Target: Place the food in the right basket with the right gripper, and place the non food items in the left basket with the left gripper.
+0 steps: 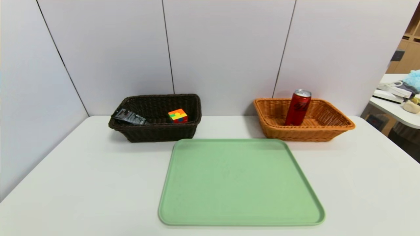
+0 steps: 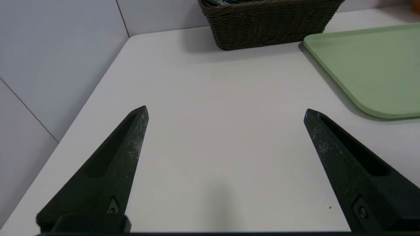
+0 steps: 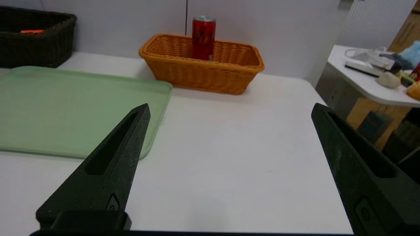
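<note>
While both black pincers, left gripper (image 2: 225, 111) and right gripper (image 3: 230, 108), gape wide and empty above the white table (image 1: 82, 183), the tall red drink can (image 1: 298, 107) stands upright in the orange-tan wicker basket (image 1: 331, 129), and the black squeeze tube (image 1: 129, 117) and multicoloured puzzle cube (image 1: 178, 116) lie in the dark brown wicker basket (image 1: 157, 132).

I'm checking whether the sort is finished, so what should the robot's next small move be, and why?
Probably none beyond parking both arms. The red can stands in the orange-tan basket, the black tube and puzzle cube lie in the dark brown basket, the green tray holds nothing, and the left gripper and right gripper are open, empty.
</note>
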You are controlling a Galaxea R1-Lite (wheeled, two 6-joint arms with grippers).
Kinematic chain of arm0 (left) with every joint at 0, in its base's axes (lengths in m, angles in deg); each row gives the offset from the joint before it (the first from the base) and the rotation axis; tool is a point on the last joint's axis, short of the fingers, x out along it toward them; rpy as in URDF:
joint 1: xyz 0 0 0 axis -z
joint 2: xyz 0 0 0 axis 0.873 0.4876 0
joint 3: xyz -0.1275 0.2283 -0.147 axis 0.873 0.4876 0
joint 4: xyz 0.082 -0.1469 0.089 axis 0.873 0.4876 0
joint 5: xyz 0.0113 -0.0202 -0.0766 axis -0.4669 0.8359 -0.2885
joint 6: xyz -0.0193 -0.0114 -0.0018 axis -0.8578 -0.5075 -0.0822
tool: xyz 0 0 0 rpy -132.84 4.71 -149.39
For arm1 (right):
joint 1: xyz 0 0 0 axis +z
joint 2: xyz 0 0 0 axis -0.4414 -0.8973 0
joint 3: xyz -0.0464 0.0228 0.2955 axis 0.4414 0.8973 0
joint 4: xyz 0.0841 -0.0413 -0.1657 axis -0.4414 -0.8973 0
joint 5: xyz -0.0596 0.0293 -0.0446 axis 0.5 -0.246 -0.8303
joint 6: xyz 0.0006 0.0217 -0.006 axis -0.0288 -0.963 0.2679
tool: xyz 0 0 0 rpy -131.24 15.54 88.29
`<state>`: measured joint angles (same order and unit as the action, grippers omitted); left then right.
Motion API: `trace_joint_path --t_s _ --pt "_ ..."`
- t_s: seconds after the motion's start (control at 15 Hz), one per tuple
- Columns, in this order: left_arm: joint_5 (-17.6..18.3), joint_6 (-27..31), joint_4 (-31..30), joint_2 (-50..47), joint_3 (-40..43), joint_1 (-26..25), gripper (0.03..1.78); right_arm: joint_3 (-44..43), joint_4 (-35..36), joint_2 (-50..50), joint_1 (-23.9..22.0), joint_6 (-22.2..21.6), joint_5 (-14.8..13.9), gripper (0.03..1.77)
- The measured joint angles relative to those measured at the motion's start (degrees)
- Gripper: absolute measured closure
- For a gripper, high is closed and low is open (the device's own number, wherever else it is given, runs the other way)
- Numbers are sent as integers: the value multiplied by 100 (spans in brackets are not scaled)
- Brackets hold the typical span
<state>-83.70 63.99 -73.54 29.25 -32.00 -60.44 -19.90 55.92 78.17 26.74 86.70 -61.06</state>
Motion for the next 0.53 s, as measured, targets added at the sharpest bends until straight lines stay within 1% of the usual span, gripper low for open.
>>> trace_joint_path --t_s 0.13,0.2,0.27,0.33,0.4,0.53 --pt "127 -56 -786 -1 472 -2 12 736 940 108 -4 63 20 11" --pt "232 -199 -1090 -1 590 -2 12 1128 1408 141 -4 78 26 11" --pt "258 -347 -1159 -1 653 -2 12 1364 1769 161 -4 69 32 11" --pt "261 -443 -1125 -1 684 -2 12 1482 1909 177 -4 59 91 11" --pt "210 -521 -958 -1 701 -2 12 1546 1797 188 -4 55 155 11" --pt "138 -716 -808 -1 703 -2 12 1593 1192 193 -4 37 179 11"
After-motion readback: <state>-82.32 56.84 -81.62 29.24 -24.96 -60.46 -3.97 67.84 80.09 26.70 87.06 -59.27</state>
